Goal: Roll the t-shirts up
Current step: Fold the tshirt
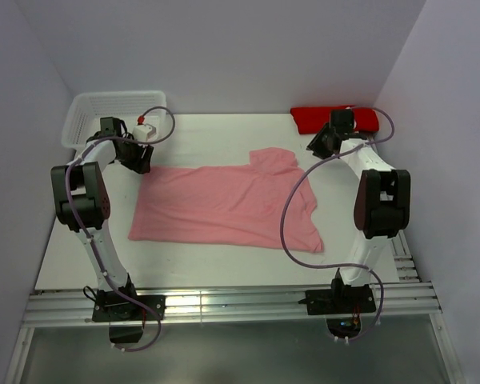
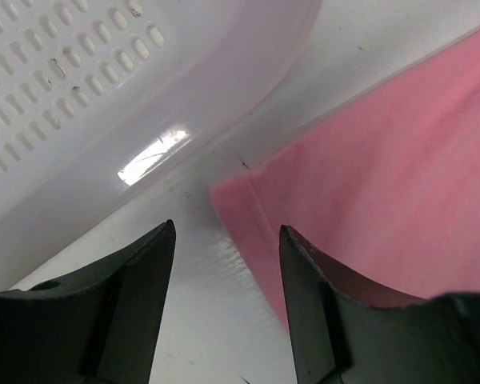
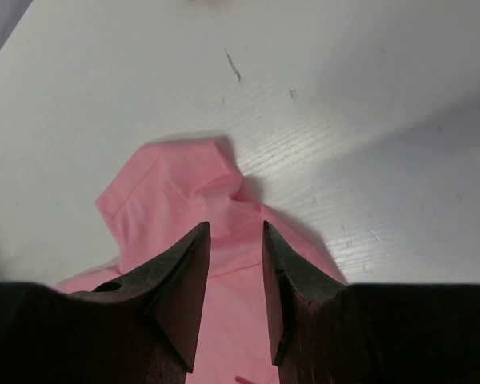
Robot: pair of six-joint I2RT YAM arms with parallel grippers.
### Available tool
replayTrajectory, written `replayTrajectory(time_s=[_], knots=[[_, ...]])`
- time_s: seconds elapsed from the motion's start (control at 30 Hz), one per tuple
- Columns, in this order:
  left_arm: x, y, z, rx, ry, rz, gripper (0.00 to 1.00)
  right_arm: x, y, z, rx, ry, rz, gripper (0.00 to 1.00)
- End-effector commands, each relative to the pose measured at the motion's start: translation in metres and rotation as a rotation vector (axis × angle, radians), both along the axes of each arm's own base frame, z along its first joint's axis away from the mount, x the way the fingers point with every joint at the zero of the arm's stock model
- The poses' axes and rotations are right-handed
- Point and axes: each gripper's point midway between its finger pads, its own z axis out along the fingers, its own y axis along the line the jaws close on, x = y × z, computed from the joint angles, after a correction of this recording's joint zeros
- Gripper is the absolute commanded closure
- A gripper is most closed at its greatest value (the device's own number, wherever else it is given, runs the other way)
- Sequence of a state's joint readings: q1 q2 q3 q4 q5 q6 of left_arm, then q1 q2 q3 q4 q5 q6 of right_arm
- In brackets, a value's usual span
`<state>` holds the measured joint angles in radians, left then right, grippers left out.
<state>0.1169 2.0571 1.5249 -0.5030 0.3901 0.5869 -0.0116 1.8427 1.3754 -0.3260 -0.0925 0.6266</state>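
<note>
A light-pink t-shirt [image 1: 224,204] lies spread flat on the white table, one sleeve [image 1: 274,158] pointing to the far side. My left gripper [image 1: 138,160] hovers at the shirt's far left corner [image 2: 248,192], open; the corner's hem runs between its fingers [image 2: 320,304], with nothing pinched. My right gripper [image 1: 320,144] is at the far right, over the rumpled sleeve [image 3: 168,192]. Its jaws [image 3: 234,226] stand apart above the fabric and hold nothing.
A white perforated basket [image 1: 116,112] stands at the far left corner, close beside the left gripper, its wall [image 2: 80,96] filling the upper left of the left wrist view. A folded red cloth [image 1: 312,118] lies at the far right, behind the right arm. Purple cables loop over the shirt.
</note>
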Motion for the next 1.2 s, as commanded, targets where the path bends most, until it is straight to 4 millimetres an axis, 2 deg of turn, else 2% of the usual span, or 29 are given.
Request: replayTrajectory(time_s=[0.0,0.1,0.13,0.17,0.23,0.33,0.47,0.67,0.9,0.97,1.03,1.17], knots=[[0.024,-0.014,-0.003,-0.019,-0.074,-0.058,0.4,0.017,-0.004,0.005,-0.008,-0.026,0.009,0.6],[0.019,-0.018,-0.01,0.006,-0.09,-0.074,0.42,0.019,-0.003,-0.002,-0.003,-0.017,0.012,0.61],[0.025,-0.019,-0.001,0.019,-0.136,-0.075,0.42,0.019,-0.003,-0.004,-0.004,-0.012,0.013,0.61],[0.019,-0.019,-0.007,0.022,-0.131,-0.074,0.42,0.018,-0.003,-0.005,-0.004,-0.012,0.013,0.61],[0.019,-0.02,0.002,0.035,-0.177,-0.074,0.4,0.016,-0.003,-0.01,-0.003,-0.005,0.013,0.61],[0.015,-0.021,-0.005,0.056,-0.173,-0.077,0.38,0.013,-0.003,-0.013,0.001,-0.001,0.013,0.62],[0.028,-0.019,-0.005,0.048,-0.18,-0.033,0.38,0.012,-0.002,-0.015,0.01,-0.001,0.016,0.64],[0.037,-0.02,-0.001,0.032,-0.187,-0.009,0.38,0.01,-0.004,-0.019,-0.008,0.013,0.019,0.65],[0.038,-0.02,-0.001,0.021,-0.167,0.006,0.52,0.017,-0.003,-0.019,-0.011,0.02,0.033,0.66],[0.037,-0.021,0.0,0.016,-0.163,0.008,0.58,0.018,-0.003,-0.024,-0.014,0.04,0.036,0.66],[0.037,-0.022,0.001,0.009,-0.159,0.009,0.69,0.023,-0.003,-0.025,-0.017,0.042,0.041,0.64],[0.035,-0.023,0.001,0.004,-0.15,0.008,0.82,0.03,0.003,-0.028,-0.001,0.048,0.075,0.6]])
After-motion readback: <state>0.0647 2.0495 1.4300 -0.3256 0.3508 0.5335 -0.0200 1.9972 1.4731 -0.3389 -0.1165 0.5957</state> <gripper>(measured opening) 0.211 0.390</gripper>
